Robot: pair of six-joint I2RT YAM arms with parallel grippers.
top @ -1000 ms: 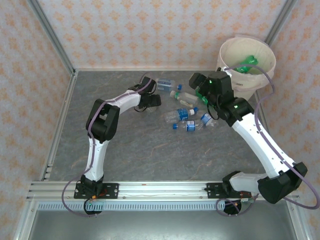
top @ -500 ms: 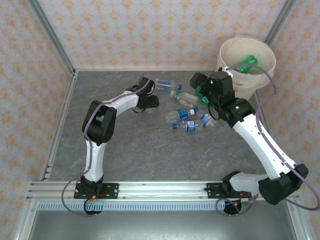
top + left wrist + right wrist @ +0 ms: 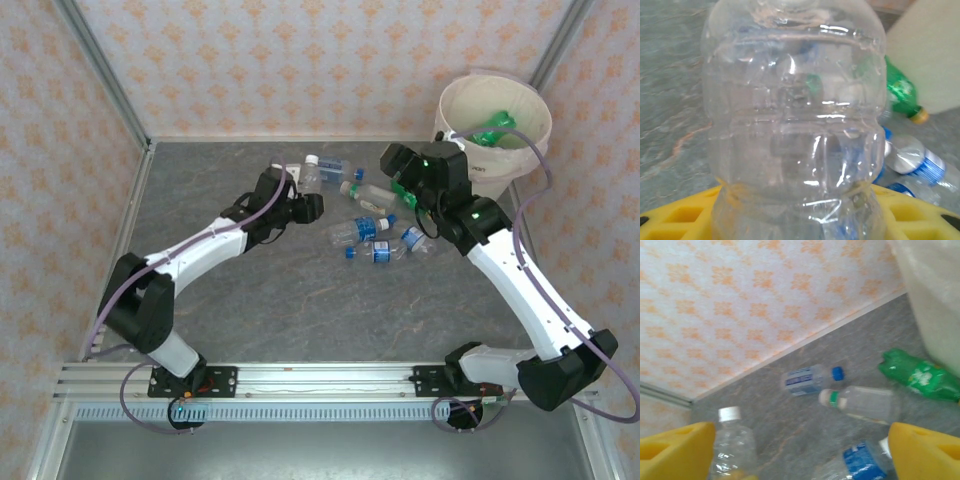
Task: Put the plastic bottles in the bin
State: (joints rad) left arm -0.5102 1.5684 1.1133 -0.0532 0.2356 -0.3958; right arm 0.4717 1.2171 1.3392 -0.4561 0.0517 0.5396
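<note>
Our left claw (image 3: 306,190) is pinching a clear ribbed plastic bottle w/ a white cap (image 3: 795,125), long axis upright. The big cream-white round bin (image 3: 505,172) sits well to its right, in the far corner beyond the loose bottles (image 3: 365,225). Our right claw (image 3: 800,454), spread w/ nothing in it, is nearer the bin.

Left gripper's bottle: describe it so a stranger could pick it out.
Above the grey table, left of the scattered bottles, the left gripper holds a clear bottle. Unlike those lying flat around it, it is upright with a plain white cap.
</note>
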